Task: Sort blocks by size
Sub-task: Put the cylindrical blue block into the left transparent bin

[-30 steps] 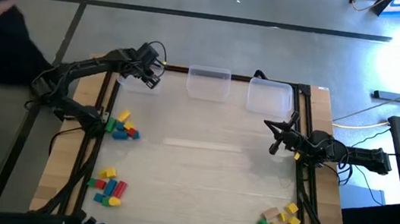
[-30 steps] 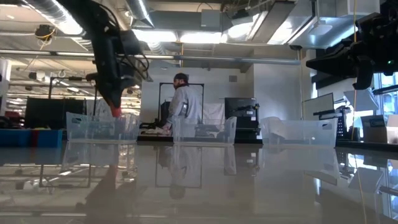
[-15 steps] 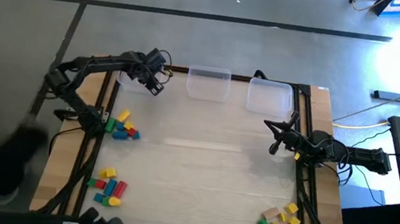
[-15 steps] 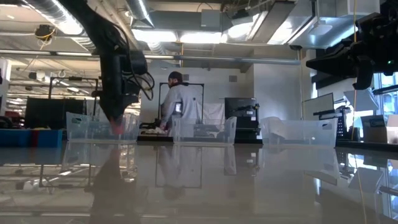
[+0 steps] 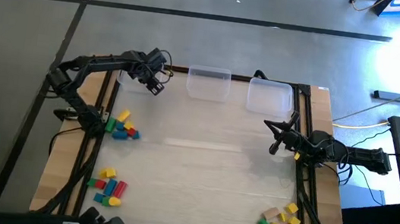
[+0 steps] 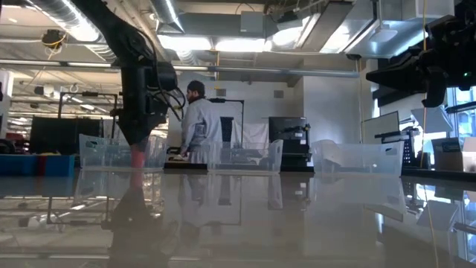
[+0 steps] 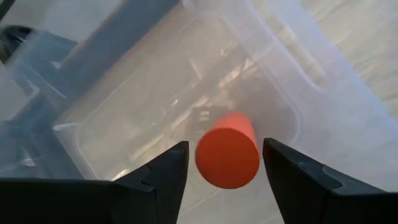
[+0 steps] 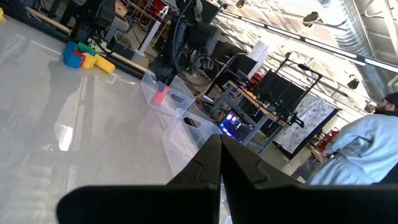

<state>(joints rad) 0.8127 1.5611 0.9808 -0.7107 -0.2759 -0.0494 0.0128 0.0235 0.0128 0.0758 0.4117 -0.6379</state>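
Red cylinder (image 7: 227, 158) between parted left gripper (image 7: 226, 163) fingers, over clear bin (image 7: 283, 112) (two more alongside)

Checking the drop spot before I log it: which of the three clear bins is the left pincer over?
The left pincer hangs over the leftmost bin, mostly hidden under the arm in the high view. A red cylinder sits between its open fingers; the other two bins stand clear of it.

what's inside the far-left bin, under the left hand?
A red cylinder block is in the far-left bin, between the open fingers of the left hand, end face up. The bin floor around it looks bare; what lies directly beneath the block is covered.
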